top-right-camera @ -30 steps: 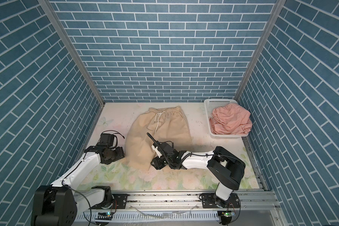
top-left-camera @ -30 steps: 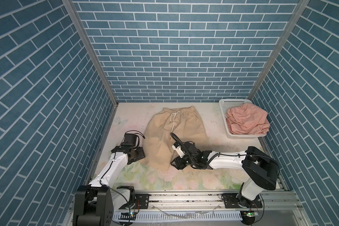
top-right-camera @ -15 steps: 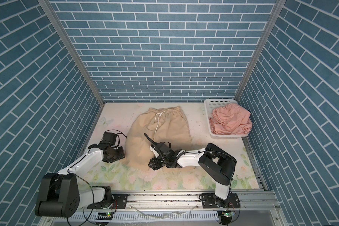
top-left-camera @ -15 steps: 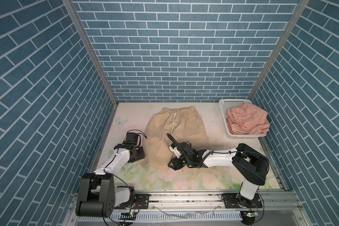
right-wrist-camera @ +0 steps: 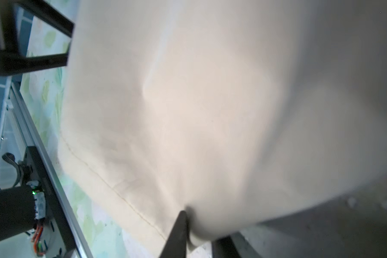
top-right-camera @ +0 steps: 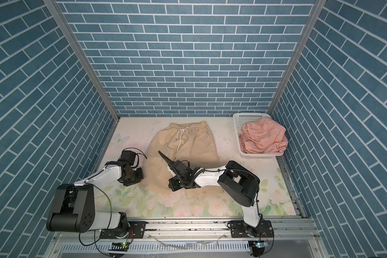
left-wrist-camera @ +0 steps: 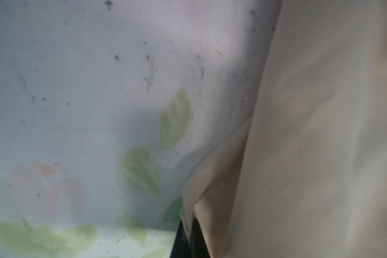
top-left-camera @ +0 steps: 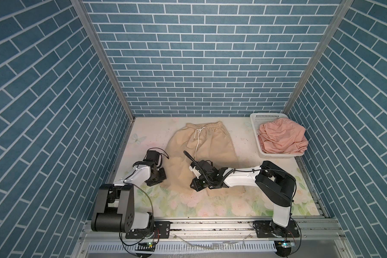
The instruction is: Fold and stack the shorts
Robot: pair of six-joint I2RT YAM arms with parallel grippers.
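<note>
Two pinches on beige shorts (top-left-camera: 210, 145), left claw (left-wrist-camera: 189, 225), right claw (right-wrist-camera: 194, 230)

Matt beige cloth shorts (top-left-camera: 210, 143), plastic basket (top-left-camera: 265, 116)

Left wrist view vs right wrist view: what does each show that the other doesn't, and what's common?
Left wrist only: an edge of the beige shorts, its layers peeled up where the left gripper pinches them.
Right wrist only: the stitched hem, the front rail, a green-lit board, and the right gripper closed on a pucker of cloth.
Both: beige cloth filling much of the frame, with the floral mat beside it.
</note>
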